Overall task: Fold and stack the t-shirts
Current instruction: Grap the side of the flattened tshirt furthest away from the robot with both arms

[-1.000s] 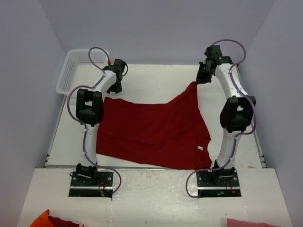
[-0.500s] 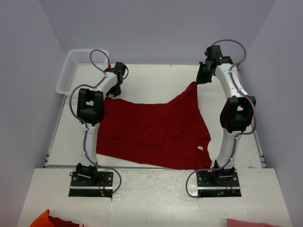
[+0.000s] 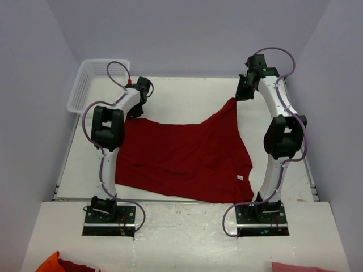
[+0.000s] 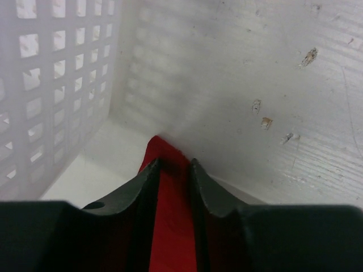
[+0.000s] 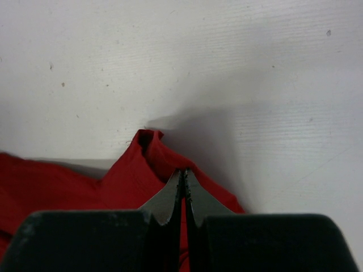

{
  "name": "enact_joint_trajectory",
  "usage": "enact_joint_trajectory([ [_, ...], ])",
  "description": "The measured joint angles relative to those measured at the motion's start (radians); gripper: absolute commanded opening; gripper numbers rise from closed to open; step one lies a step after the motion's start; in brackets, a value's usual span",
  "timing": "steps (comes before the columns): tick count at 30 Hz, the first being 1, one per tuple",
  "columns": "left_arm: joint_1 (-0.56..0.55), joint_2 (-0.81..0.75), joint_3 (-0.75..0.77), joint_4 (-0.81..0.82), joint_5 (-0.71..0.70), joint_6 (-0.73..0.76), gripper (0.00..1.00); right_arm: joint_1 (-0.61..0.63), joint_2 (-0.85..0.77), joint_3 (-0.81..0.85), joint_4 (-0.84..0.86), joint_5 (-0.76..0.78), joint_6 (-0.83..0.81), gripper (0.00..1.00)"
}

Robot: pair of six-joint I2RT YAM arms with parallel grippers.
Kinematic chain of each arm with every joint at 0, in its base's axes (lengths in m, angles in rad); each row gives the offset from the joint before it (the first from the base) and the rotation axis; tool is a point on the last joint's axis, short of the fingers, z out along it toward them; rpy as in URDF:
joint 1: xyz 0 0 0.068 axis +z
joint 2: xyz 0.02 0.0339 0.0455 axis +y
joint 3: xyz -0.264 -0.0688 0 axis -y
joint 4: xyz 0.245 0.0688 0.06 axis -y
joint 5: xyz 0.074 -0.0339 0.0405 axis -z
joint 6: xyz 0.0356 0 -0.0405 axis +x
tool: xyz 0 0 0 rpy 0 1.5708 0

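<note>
A dark red t-shirt (image 3: pixel 181 153) lies spread on the white table, its small white neck label (image 3: pixel 240 178) near the right front. My right gripper (image 3: pixel 241 93) is shut on the shirt's far right corner (image 5: pixel 130 170) and holds it peaked above the table. In the right wrist view my right gripper (image 5: pixel 182 173) shows its jaws pressed together on cloth. My left gripper (image 3: pixel 136 110) is down at the far left corner. There the left gripper (image 4: pixel 173 164) has its fingers still apart, with a strip of red cloth (image 4: pixel 167 226) lying between them.
A white plastic mesh basket (image 3: pixel 85 85) stands at the table's far left corner, and its wall (image 4: pixel 51 85) is close to the left of the left fingers. Bits of coloured cloth (image 3: pixel 57 263) lie off the table at the bottom left and bottom right.
The left gripper has settled lower onto the shirt's far left corner and its jaws have narrowed around the cloth. The right arm and its raised corner have not moved.
</note>
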Motion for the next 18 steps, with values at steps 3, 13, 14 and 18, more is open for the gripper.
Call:
enact_joint_trajectory([
  [3, 0.000, 0.000, -0.014, 0.004, -0.007, 0.000, 0.08, -0.001, 0.000, 0.000, 0.000, 0.000, 0.000, 0.00],
  [13, 0.000, 0.011, -0.003, -0.003, -0.024, -0.003, 0.00, -0.002, 0.000, 0.000, 0.000, 0.004, -0.003, 0.00],
  [14, 0.000, 0.011, -0.003, -0.003, -0.025, -0.002, 0.00, -0.002, 0.000, 0.000, 0.000, 0.005, -0.003, 0.00],
  [18, 0.000, 0.011, -0.003, -0.003, -0.026, -0.003, 0.00, -0.011, 0.002, 0.004, -0.002, 0.023, -0.003, 0.00],
])
